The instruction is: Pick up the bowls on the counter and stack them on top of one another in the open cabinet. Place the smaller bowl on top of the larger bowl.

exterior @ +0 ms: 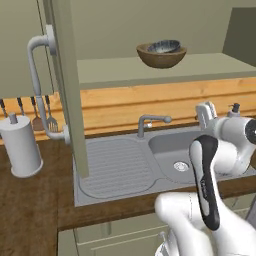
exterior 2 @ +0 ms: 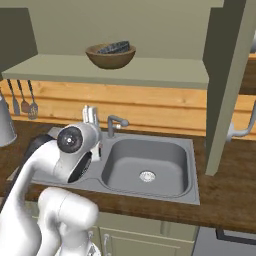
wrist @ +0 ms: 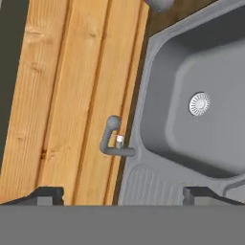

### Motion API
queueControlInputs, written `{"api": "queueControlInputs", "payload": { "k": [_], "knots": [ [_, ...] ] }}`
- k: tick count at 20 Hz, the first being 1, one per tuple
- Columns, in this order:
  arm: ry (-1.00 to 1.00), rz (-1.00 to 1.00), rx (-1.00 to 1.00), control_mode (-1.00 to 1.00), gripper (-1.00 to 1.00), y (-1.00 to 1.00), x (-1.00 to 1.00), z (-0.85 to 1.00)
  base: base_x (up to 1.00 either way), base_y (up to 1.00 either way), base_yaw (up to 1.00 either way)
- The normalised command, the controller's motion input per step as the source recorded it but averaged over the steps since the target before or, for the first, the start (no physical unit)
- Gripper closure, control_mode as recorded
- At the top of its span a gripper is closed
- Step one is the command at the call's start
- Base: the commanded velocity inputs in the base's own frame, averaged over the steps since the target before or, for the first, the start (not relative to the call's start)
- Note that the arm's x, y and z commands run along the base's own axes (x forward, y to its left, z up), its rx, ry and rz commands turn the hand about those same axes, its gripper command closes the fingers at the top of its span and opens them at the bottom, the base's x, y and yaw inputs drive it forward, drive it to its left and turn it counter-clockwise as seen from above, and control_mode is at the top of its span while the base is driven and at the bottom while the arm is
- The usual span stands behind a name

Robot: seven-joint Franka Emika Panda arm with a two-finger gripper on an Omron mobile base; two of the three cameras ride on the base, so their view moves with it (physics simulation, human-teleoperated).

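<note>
Left base view is showing the wide brown wooden-looking larger bowl (exterior: 161,56) sitting on the pale shelf of the olive-green open wall cabinet (exterior: 150,70), with the small dark grey-blue smaller bowl (exterior: 164,46) resting inside it, its pale speckled inside facing up. The cabinet's door (exterior: 67,85) is standing open toward the camera, carrying a big curved grey tube handle (exterior: 37,80). Below, the grey sink (exterior: 135,160) is lying set into the dark brown wood-grain desk (exterior: 30,200), with a grey tap (exterior: 150,122) rising at its back edge and a white paper towel roll (exterior: 20,145) standing on the desk to the left.

In the right base view the stacked bowls are sitting on the shelf above and left of the basin, the grey one (exterior 2: 114,47) nested in the brown one (exterior 2: 110,56), and the white arm is bending low at the lower left.

In the hand view the tool (wrist: 122,195) is hanging with its two dark fingertips (wrist: 48,195) spread well apart, holding nothing, over the tap and the ribbed draining board of the sink (wrist: 191,143), beside the orange plank wall (wrist: 72,95).
</note>
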Motion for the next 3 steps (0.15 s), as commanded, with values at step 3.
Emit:
{"api": "queueControlInputs", "payload": {
  "k": [3],
  "knots": [
    [0.01, 0.00, 0.02, -1.00, -1.00, -0.02, 0.00, 0.00, 0.00, 0.00, 0.00]
  ]
}}
